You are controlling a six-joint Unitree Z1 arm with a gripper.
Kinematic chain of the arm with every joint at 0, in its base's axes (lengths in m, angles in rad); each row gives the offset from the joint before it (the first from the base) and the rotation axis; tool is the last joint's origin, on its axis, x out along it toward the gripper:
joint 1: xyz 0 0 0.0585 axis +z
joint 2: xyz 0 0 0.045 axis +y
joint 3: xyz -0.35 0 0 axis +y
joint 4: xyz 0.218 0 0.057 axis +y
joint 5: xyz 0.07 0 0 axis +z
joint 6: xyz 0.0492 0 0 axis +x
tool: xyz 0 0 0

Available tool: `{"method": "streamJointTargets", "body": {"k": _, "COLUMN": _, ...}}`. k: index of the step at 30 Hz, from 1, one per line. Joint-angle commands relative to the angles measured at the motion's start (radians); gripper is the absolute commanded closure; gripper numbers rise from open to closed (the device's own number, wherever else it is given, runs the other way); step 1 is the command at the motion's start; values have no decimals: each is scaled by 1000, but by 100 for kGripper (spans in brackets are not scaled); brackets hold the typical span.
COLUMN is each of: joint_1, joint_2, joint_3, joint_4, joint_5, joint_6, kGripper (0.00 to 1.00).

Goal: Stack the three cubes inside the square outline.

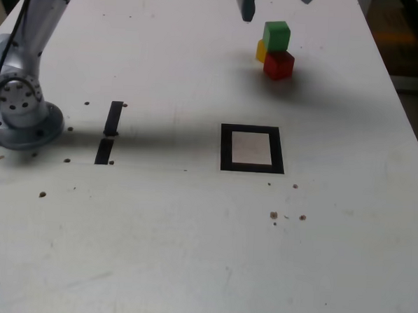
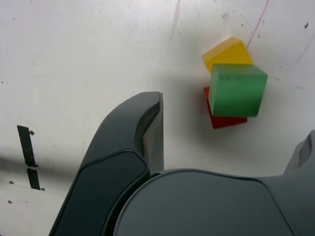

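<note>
Exterior view: green cube [image 1: 276,34] perched on red cube [image 1: 278,64] and yellow cube [image 1: 261,50], cluster well apart from square outline [image 1: 251,149] on table [image 1: 190,254]. Pincer [image 1: 274,4] hovers above, jaws wide, empty. Cubes look rigid, light, smooth-sided; likely slippery. Best hold: green cube's opposite flat faces, taken first from top.

You are looking at an evenly, brightly lit white table [image 1: 190,254] with no harsh glare. A long soft shadow is stretching across it from the arm base [image 1: 18,115], and another is pooling beside the cubes [image 1: 276,51]. The exterior view is showing slightly soft and grainy. In the wrist view, the gripper [image 2: 231,147] is appearing dark and sharp.
</note>
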Motion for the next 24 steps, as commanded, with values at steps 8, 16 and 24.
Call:
{"method": "streamJointTargets", "body": {"k": 8, "joint_1": 12, "joint_2": 109, "joint_3": -69, "joint_4": 11, "joint_5": 43, "joint_6": -4, "kGripper": 10}}
{"method": "streamJointTargets", "body": {"k": 16, "joint_1": 16, "joint_2": 171, "joint_3": -111, "joint_4": 7, "joint_5": 24, "joint_6": -8, "kGripper": 23}}
{"method": "streamJointTargets", "body": {"k": 24, "joint_1": 16, "joint_2": 193, "joint_3": -143, "joint_4": 5, "joint_5": 15, "joint_6": -12, "kGripper": 40}}
